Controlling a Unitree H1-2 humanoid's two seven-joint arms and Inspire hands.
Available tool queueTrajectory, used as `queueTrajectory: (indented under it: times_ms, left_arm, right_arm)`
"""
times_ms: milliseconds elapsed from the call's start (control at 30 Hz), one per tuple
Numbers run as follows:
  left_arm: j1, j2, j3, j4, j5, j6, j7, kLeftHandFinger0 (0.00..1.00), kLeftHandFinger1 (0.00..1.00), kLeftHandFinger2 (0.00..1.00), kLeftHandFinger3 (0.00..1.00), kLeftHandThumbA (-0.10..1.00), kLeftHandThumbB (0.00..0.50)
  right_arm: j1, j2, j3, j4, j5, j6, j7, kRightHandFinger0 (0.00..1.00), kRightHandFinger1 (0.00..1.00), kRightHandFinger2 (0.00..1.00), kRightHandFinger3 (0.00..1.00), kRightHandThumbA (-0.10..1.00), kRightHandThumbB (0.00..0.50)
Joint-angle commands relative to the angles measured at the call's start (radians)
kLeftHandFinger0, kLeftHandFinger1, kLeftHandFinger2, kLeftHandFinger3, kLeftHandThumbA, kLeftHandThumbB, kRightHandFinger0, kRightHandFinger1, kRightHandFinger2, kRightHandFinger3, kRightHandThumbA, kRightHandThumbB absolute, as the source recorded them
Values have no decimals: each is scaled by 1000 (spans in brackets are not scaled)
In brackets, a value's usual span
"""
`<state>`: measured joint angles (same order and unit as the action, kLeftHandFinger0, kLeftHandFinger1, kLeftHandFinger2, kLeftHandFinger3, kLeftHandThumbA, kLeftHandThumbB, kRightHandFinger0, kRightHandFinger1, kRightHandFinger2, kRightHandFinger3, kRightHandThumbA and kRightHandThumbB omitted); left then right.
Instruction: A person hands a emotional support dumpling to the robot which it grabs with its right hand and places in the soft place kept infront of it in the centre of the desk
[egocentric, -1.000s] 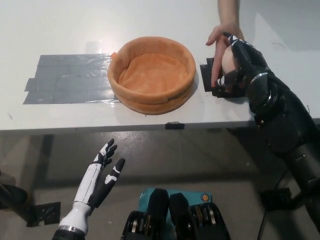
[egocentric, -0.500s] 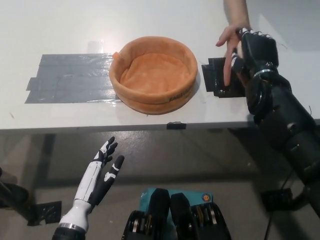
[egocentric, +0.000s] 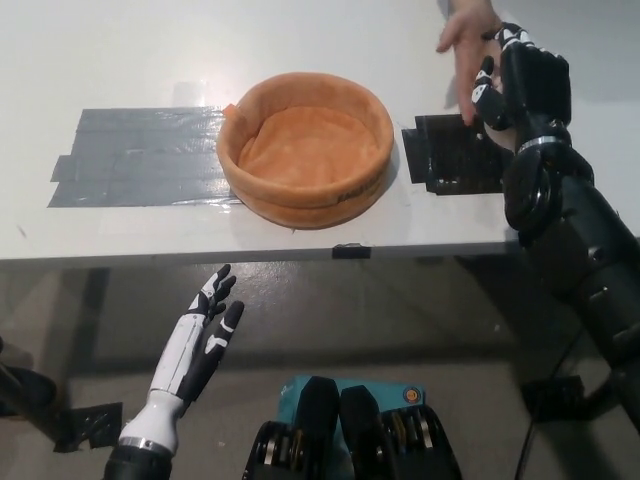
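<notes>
White desk (egocentric: 120, 60) with orange basket (egocentric: 305, 150) at center, empty; right hand (egocentric: 525, 85) at upper right meets person's hand (egocentric: 465, 30), grip and dumpling not discernible; left hand (egocentric: 200, 340) idle, fingers spread, lower left; placing remains.

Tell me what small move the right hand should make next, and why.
Probably hold the right hand where it is, beside the person's hand, until the grasp is sure. No dumpling shows clearly between them, and the orange bed has nothing in it. The left hand rests open below the desk edge.
</notes>
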<state>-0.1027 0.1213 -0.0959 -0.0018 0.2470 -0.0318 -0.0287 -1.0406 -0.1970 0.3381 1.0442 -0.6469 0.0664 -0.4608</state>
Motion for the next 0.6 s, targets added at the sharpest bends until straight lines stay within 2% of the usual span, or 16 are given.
queueTrajectory:
  times_ms: [0,33,100,167,200,267,300,367,467,500,533,567]
  left_arm:
    - [-23,5,8,-28,-1,-23,9,1000,1000,1000,1000,971,42]
    - [-23,5,8,-31,0,-18,8,1000,1000,1000,1000,973,34]
    - [-24,7,8,-34,2,-14,6,1000,1000,1000,1000,975,30]
    - [-26,7,9,-30,-1,-20,7,1000,1000,1000,1000,974,27]
    - [-27,6,9,-30,-1,-18,7,1000,1000,1000,1000,973,27]
    - [-25,7,9,-31,-3,-19,5,1000,1000,1000,1000,972,23]
    - [-25,8,8,-29,-5,-23,4,1000,1000,1000,1000,971,23]
    - [-23,8,8,-28,-7,-26,4,1000,1000,1000,1000,970,21]
    - [-22,9,7,-29,0,-28,6,1000,1000,1000,1000,971,23]
    - [-22,9,7,-26,2,-30,9,1000,1000,1000,1000,973,27]
    - [-23,9,6,-23,1,-33,9,1000,1000,1000,1000,973,27]
    - [-24,7,6,-22,-1,-33,8,1000,1000,1000,1000,975,35]
  right_arm:
    - [-51,-17,-26,-14,23,-116,-116,0,443,958,805,-100,198]
    - [-51,-15,-37,-33,34,-119,-113,0,475,988,836,-100,149]
    - [-52,-11,-54,-57,50,-122,-98,0,516,991,851,-100,132]
    - [-53,-13,-46,-79,28,-146,-126,0,488,930,820,-100,166]
    - [-54,-13,-44,-87,23,-158,-137,0,470,901,806,-100,166]
    - [-56,-6,-47,-144,19,-149,-138,0,386,825,765,-100,178]
    - [-61,-2,-45,-175,15,-170,-148,0,325,794,732,-100,154]
    - [-67,5,-37,-217,-1,-146,-140,0,293,785,672,-100,176]
    - [-82,25,-30,-262,-7,-135,-122,0,226,690,500,-100,197]
    - [-90,43,-31,-283,0,-138,-116,0,234,711,532,-100,179]
    - [-96,55,-31,-291,-1,-134,-115,0,243,720,493,-100,173]
    - [-111,70,-17,-280,-20,-132,-132,0,292,788,424,-100,188]
